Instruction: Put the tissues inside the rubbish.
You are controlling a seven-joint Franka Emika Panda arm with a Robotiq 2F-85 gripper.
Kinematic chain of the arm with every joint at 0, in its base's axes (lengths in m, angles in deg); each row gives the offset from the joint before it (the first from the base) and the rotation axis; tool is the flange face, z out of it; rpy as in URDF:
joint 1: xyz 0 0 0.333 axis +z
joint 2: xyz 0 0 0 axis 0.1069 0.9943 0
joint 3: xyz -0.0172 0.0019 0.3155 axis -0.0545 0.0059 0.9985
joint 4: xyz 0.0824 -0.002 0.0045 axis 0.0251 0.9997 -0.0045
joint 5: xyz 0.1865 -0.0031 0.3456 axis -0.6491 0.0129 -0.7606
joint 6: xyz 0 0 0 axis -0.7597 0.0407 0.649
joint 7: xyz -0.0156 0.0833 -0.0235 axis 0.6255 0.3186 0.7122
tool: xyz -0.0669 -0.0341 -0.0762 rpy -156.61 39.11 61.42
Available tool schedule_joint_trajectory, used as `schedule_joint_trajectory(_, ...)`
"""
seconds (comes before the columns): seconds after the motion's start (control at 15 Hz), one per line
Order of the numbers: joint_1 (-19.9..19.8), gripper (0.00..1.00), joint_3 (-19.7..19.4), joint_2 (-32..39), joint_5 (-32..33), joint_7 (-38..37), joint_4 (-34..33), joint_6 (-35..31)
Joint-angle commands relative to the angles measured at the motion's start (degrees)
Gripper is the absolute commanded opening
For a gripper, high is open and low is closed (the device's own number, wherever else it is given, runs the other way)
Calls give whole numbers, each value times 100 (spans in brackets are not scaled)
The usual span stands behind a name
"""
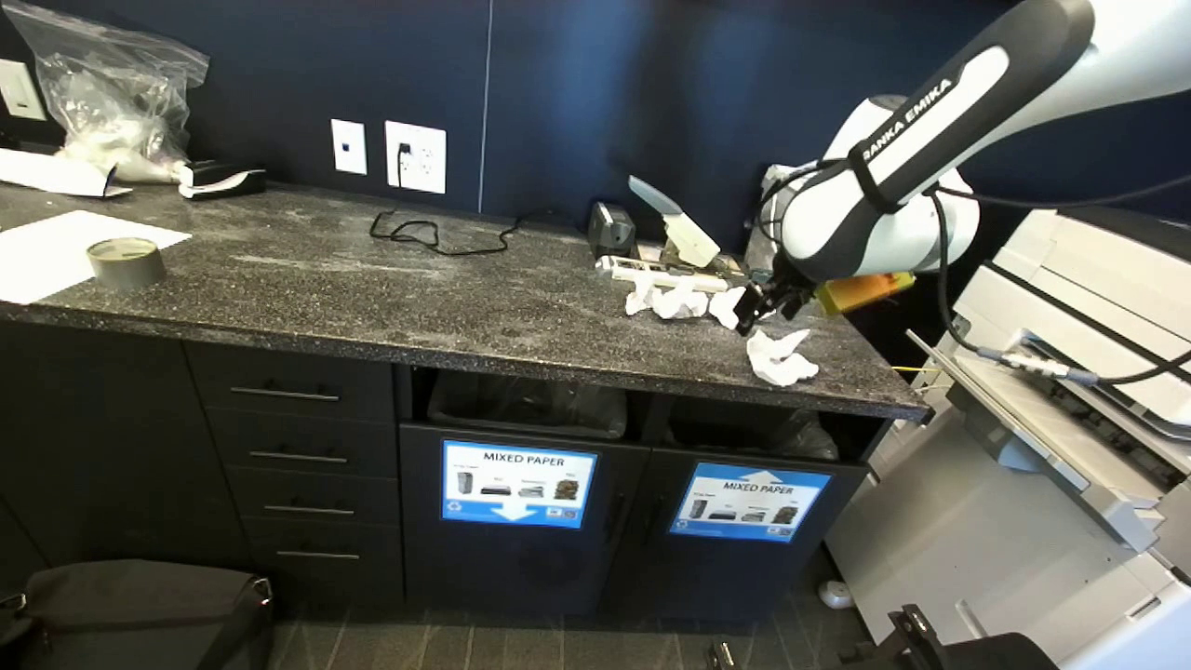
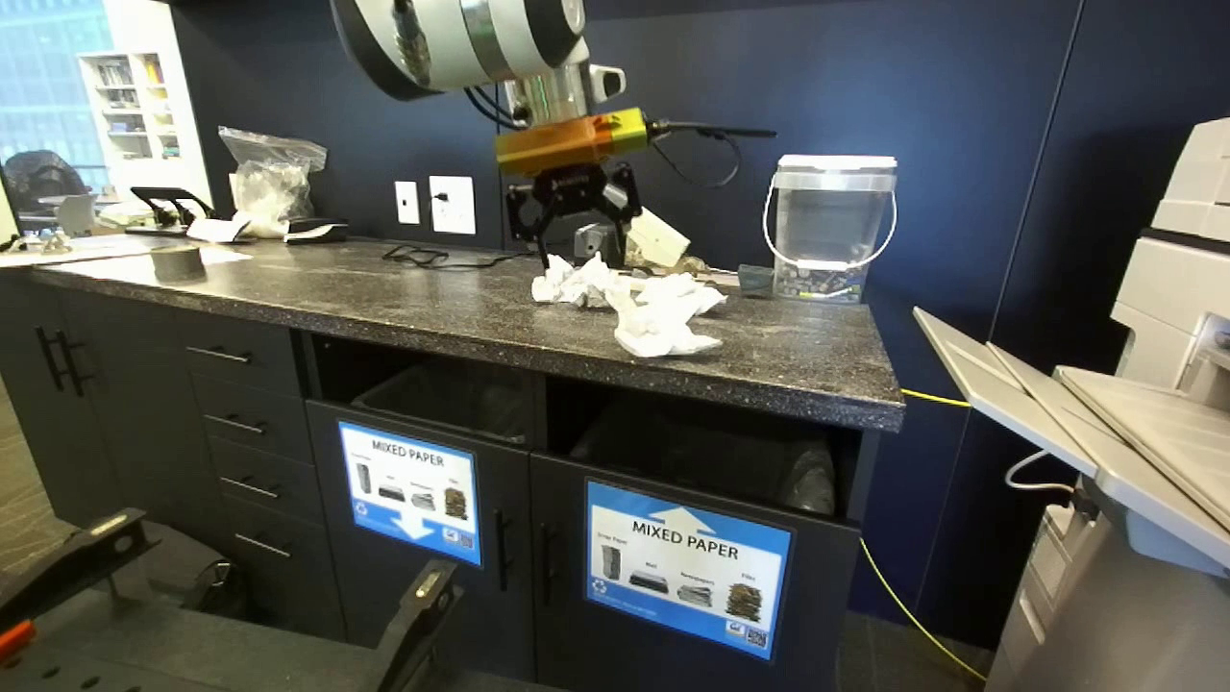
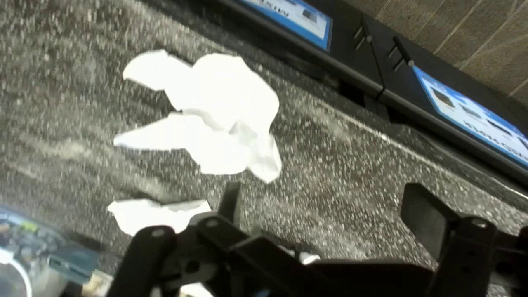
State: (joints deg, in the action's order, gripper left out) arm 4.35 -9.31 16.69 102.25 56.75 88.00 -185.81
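Several crumpled white tissues lie on the dark speckled counter. The front tissue [image 1: 782,359] [image 2: 663,325] lies near the counter's front edge in both exterior views. Other tissues [image 1: 677,300] [image 2: 575,281] lie farther back. In the wrist view the large tissue [image 3: 218,103] is ahead of the left finger, and another tissue [image 3: 159,214] is partly behind that finger. My gripper [image 1: 765,314] [image 2: 582,252] [image 3: 324,202] points down above the counter, open with nothing between its fingers, beside the tissues. Two lined bins, left bin [image 1: 595,421] and right bin [image 1: 808,439], sit in openings under the counter; their insides are dark.
A clear bucket [image 2: 834,221] stands at the counter's back, with a pale hole-punch-like tool [image 1: 689,240] and dark box [image 1: 611,230] behind the tissues. A tape roll [image 1: 126,263] and cable [image 1: 433,237] lie farther along. A printer [image 1: 1070,372] stands past the counter's end.
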Motion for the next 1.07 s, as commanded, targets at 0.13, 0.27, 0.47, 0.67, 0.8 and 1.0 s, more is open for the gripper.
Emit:
schedule_joint_trajectory(0.13, -405, 100, 758, 61, -541, 1673, -670, -230)
schedule_joint_trajectory(0.27, -617, 100, 1061, 362, -830, 2436, -1024, -298)
schedule_joint_trajectory(0.47, -1029, 100, 1567, 851, -1136, 3491, -1580, -273)
schedule_joint_trajectory(0.67, -1354, 100, 1948, 1387, -1087, 4291, -2156, -123)
schedule_joint_trajectory(0.8, -1519, 100, 2148, 1752, -1040, 4689, -2538, -23)
schedule_joint_trajectory(1.0, -1489, 100, 2186, 2197, -932, 5130, -3006, 106)
